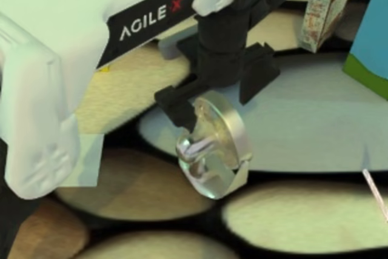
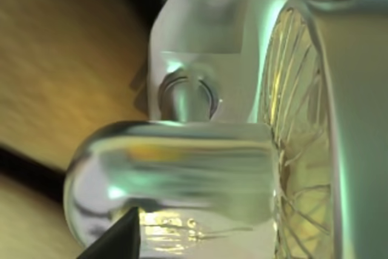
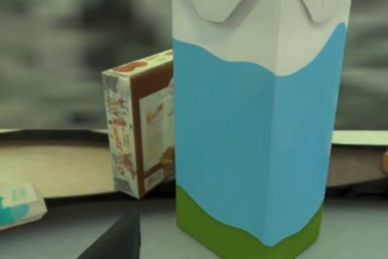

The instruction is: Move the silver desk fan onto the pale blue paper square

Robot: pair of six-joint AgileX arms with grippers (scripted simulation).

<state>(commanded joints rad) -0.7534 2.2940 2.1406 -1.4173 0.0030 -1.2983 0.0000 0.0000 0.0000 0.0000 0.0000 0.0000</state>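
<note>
**Operator:** What's closest, and where's the fan?

**Spotter:** Start at the table's (image 1: 303,216) near edge in your top view. The fan (image 1: 215,147) sits just short of the middle, tipped over at a slant, with its chrome hub facing 7 o'clock. Your left wrist view is filled with that hub and the beige grille.

**Operator:** And the paper?

**Spotter:** The paper (image 1: 85,162) lies flat at 9 o'clock from the fan, well apart from it. The left arm covers its left side. The fan is not on it.

**Operator:** Is the left gripper holding anything?

**Spotter:** The left gripper (image 1: 213,92) is right over the fan's upper rim, at 12 o'clock from the hub. I cannot tell whether it is clenched on the fan or released.

**Operator:** Farther back?

**Spotter:** At 2 o'clock from the fan you have the blue carton (image 1: 370,53), upright at the right edge. The brown box (image 1: 327,7) leans at 1 o'clock, farther off.

**Operator:** Right side?

**Spotter:** The right gripper (image 3: 115,239) is parked facing the carton. Only one dark tip shows, so I cannot tell its state.
</note>
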